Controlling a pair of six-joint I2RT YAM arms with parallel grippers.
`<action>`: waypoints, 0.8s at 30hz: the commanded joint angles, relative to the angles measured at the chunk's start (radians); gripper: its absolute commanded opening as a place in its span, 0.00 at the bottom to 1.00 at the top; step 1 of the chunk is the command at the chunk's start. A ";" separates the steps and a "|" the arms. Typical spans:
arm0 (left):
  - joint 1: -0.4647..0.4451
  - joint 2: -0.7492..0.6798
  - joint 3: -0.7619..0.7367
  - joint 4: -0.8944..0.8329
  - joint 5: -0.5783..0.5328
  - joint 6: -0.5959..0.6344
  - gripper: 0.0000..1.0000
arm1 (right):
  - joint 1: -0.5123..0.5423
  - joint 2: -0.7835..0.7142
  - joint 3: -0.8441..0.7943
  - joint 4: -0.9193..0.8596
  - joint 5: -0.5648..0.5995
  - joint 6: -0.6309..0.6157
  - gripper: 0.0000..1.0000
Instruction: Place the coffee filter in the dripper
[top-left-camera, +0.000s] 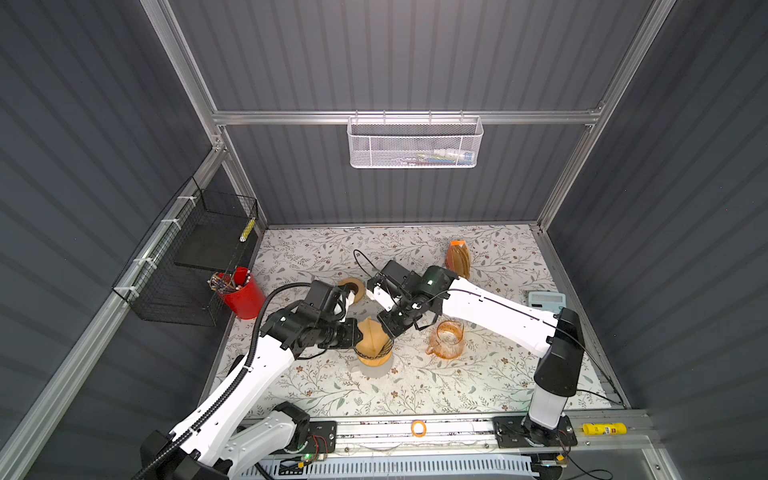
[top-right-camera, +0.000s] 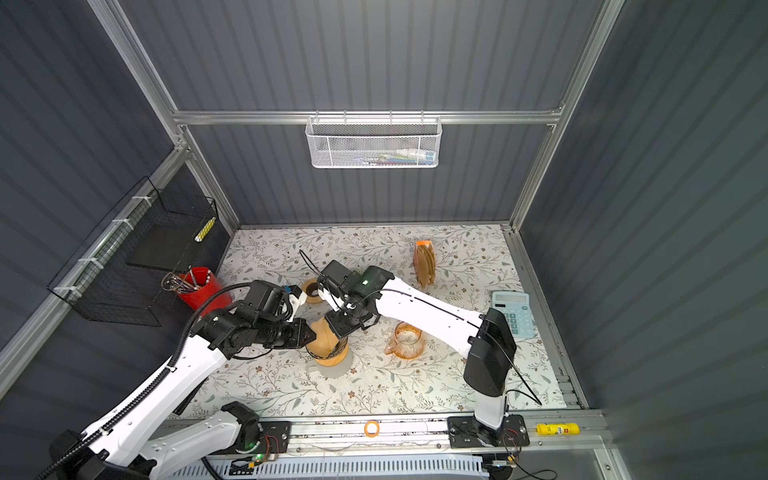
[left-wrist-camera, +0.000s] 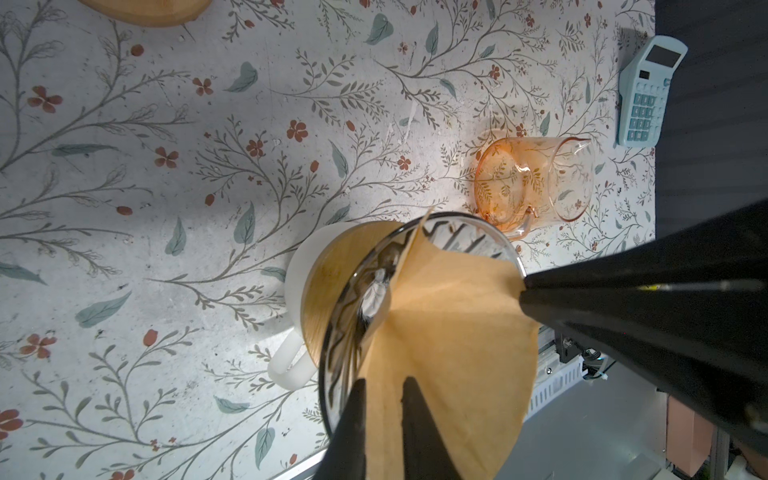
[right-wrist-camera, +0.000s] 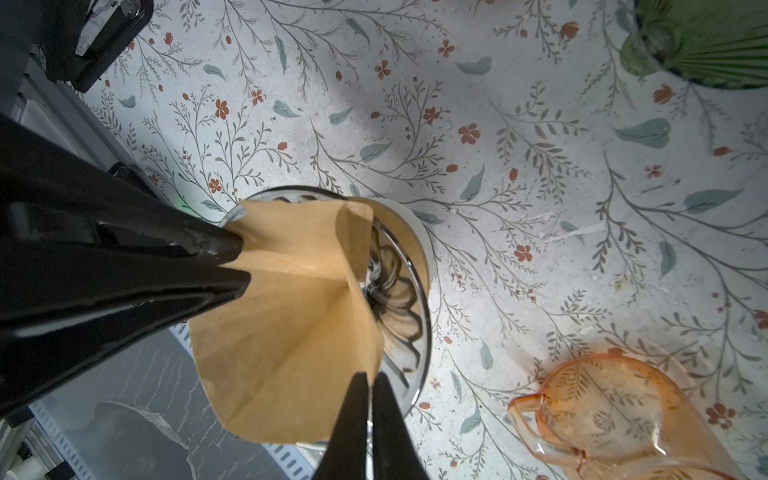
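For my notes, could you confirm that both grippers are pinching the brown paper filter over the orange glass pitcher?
Not the pitcher. The left gripper and right gripper pinch the coffee filter over the glass dripper on the white mug; the orange pitcher stands apart beside it, as both wrist views show.

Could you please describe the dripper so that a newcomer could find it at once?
On the floral table, look near the middle, just left of the orange glass jug. The dripper sits there on a white mug; it alone is a clear ribbed cone on a wooden collar, the brown coffee filter poking out.
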 joint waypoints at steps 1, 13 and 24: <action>-0.002 -0.014 -0.018 0.006 0.015 -0.003 0.18 | 0.003 0.020 -0.016 0.008 0.013 0.001 0.10; -0.002 -0.010 -0.034 0.017 0.027 -0.009 0.18 | 0.005 0.018 -0.045 0.028 0.010 0.007 0.10; -0.001 0.006 -0.046 0.023 0.037 -0.009 0.18 | 0.006 0.026 -0.057 0.035 0.011 0.007 0.09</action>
